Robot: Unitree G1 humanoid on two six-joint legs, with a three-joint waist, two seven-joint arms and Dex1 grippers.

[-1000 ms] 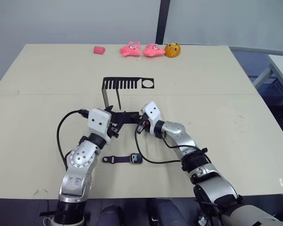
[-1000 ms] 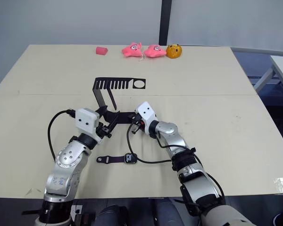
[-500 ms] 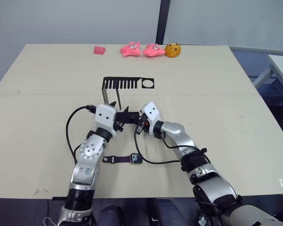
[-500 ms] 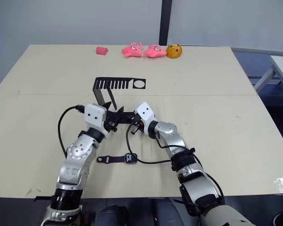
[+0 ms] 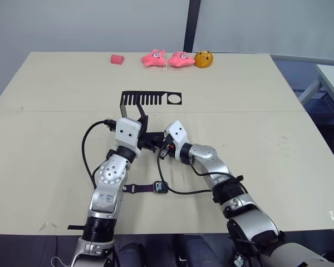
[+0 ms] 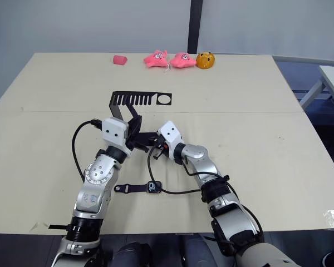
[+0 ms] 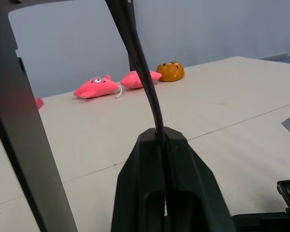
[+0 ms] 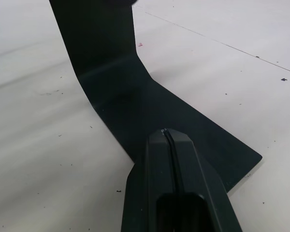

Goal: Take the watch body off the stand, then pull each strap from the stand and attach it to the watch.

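The left gripper [image 7: 160, 140] is pinching a thin dark strap [image 7: 135, 53] hanging from the stand [image 5: 151, 99]. The right gripper [image 8: 166, 137] is pressing, fingers together, on the stand's base. The watch body [image 5: 160, 187] is lying near, one strap attached.

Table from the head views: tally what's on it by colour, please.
Pink: 3, block, two plush toys
Orange: 1, plush toy
Black: 2, stand, strap pinched in the left gripper
Grey-rimmed: 1, watch body, strap attached
Total: 7
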